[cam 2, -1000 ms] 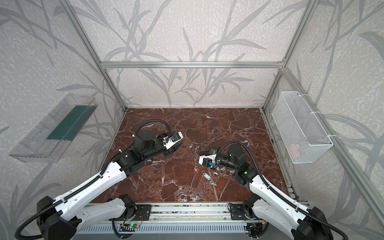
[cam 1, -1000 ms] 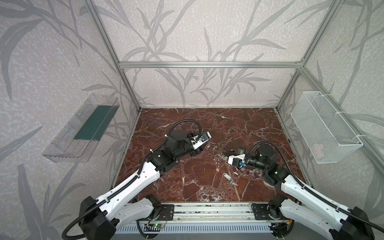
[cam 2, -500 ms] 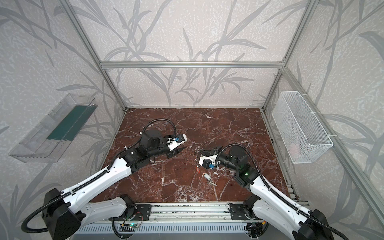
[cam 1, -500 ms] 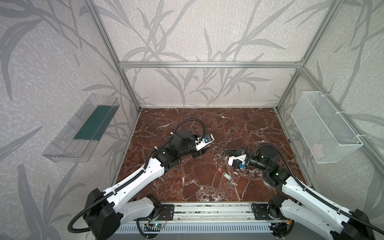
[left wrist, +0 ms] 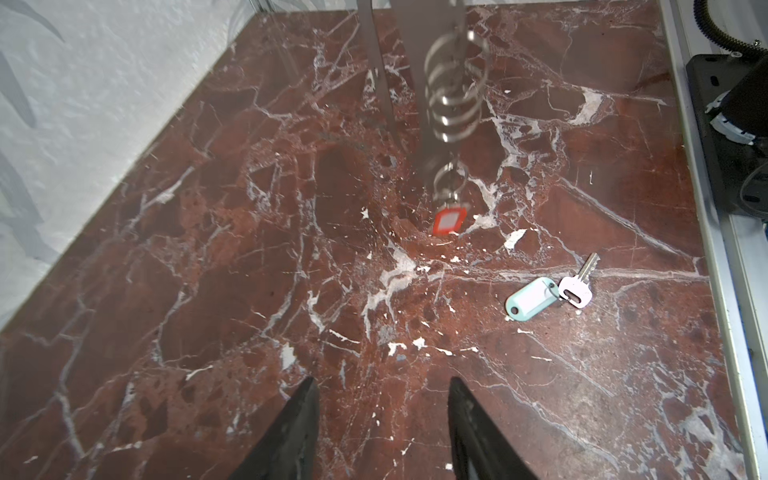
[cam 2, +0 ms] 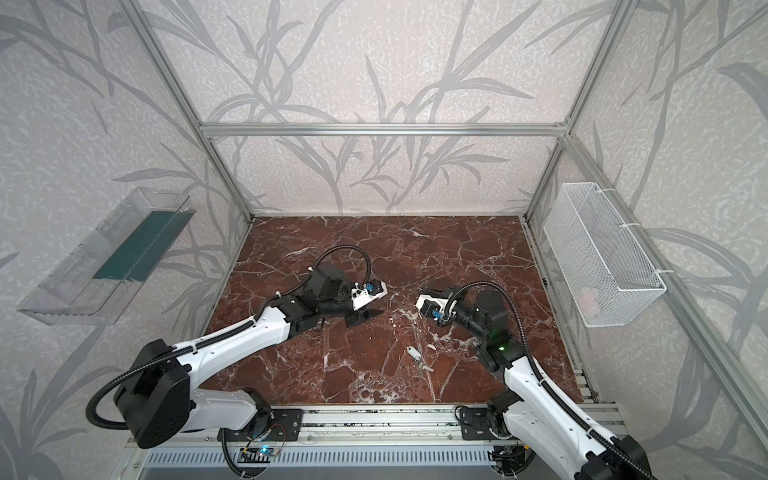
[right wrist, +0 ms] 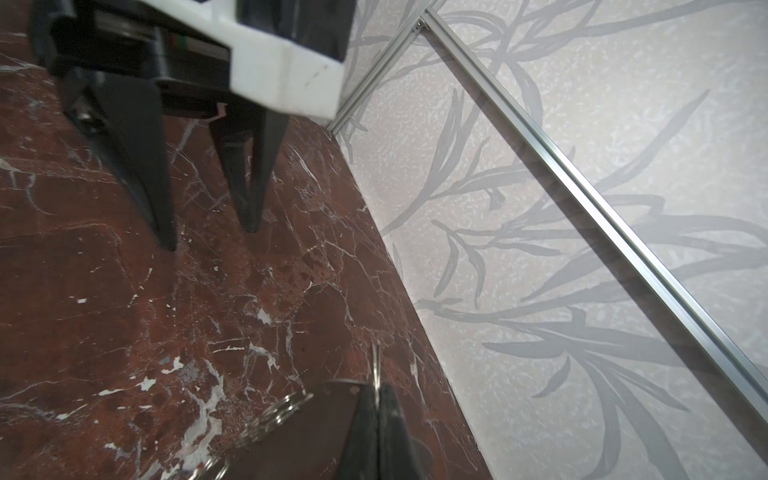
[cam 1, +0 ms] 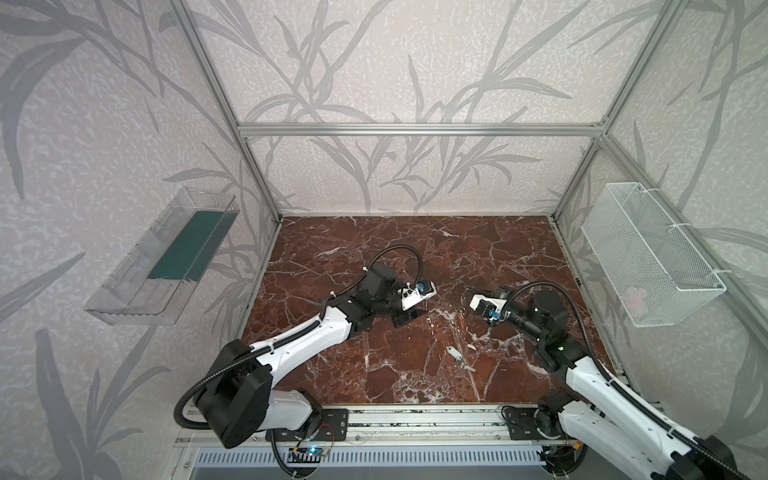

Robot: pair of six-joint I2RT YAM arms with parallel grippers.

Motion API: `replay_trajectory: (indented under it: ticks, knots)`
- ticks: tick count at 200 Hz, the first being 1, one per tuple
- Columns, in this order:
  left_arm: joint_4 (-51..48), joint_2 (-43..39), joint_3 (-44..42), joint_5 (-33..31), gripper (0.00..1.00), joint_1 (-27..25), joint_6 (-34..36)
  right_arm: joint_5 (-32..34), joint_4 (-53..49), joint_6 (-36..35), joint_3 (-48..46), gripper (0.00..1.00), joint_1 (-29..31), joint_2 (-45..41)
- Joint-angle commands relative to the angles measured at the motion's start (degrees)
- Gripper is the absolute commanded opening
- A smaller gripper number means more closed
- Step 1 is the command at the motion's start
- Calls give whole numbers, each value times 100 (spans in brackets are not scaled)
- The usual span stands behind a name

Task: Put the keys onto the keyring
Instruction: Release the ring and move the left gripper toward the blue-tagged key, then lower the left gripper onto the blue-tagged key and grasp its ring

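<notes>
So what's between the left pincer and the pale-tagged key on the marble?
Nothing: in the left wrist view the marble floor between the open left pincer and the pale-tagged key is bare.

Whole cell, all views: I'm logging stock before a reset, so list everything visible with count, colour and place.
table: one, red-brown marble, cell floor
keyring: one, grey metal plate, held in the right tool
rings: several, silver, in a row along the keyring
red-tagged key: one, red-orange tag, hanging from the end ring; key itself blurred
pale-tagged key: one, silver with whitish tag, flat on the table, apart from the keyring
tray: one, clear with green liner, left wall
basket: one, white wire mesh, right wall; something pale pink inside
arms: two, white and black, from the near edge
left tool: one, black, open and empty
right tool: one, black, shut on the keyring
</notes>
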Motion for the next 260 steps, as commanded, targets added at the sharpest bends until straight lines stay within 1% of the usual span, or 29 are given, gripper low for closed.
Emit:
replay_trajectory:
  ticks: [1, 19, 32, 48, 59, 66, 82, 87, 97, 112, 121, 138, 144, 151, 161, 172, 194, 213, 225, 260]
  knots:
    - [219, 273, 184, 312, 51, -100, -603, 416, 240, 221, -70, 0, -133, -99]
    - [3, 575, 499, 350, 50, -245, -1125, 573, 181, 282, -39, 0, -161, -117]
    - [-201, 757, 732, 274, 51, -460, -1478, 803, 83, 365, -11, 0, -161, -138]
    - [-566, 919, 1050, 376, 52, -739, -1552, 1071, 63, 523, 2, 0, -161, -214]
    - [-1066, 1007, 1376, 46, 52, -947, -1576, 1157, -33, 590, 44, 0, -161, -300]
    - [-1278, 1067, 1575, -162, 52, -1022, -1796, 1192, -115, 627, 80, 0, -161, -363]
    - [-1659, 1238, 2020, -476, 52, -1015, -2743, 1284, -191, 659, 139, 0, -161, -507]
    - [-1800, 1302, 2140, -546, 51, -1009, -3142, 1333, -198, 665, 146, 0, -161, -582]
    - [-2074, 1423, 2387, -524, 51, -997, -3694, 1499, -329, 747, 202, 0, -161, -726]
    - [-2356, 1593, 2659, -426, 50, -1015, -4410, 1708, -805, 808, 391, 0, -161, -919]
    - [-2500, 1700, 2788, -501, 51, -1026, -4873, 1828, -987, 899, 456, 0, -161, -1012]
    - [-2851, 1974, 3046, -284, 50, -1006, -5635, 1863, -1301, 994, 558, 0, -158, -1195]
    - [-3029, 2099, 3151, -230, 49, -997, -6015, 1868, -1367, 1038, 577, 0, -161, -1264]
    - [-3185, 2237, 3236, 14, 48, -983, -6392, 1876, -1441, 1054, 595, 0, -161, -1331]
    - [-3016, 2387, 3162, 388, 45, -1025, -6971, 1909, -1566, 1080, 635, 0, -161, -1409]
    - [-2633, 2438, 2907, 536, 43, -1154, -7463, 1932, -1700, 1072, 673, 0, -159, -1453]
    - [-2343, 2450, 2527, 269, 41, -1294, -7911, 1969, -1896, 1079, 701, 0, -159, -1520]
    - [-1984, 2514, 2164, 317, 40, -1336, -8432, 1951, -2014, 1175, 693, 0, -161, -1590]
    - [-1913, 2619, 2097, 372, 39, -1423, -8609, 1934, -2059, 1214, 684, 0, -156, -1626]
    - [-2125, 2837, 2235, 352, 39, -1576, -8695, 1855, -2283, 1334, 630, 0, -161, -1785]
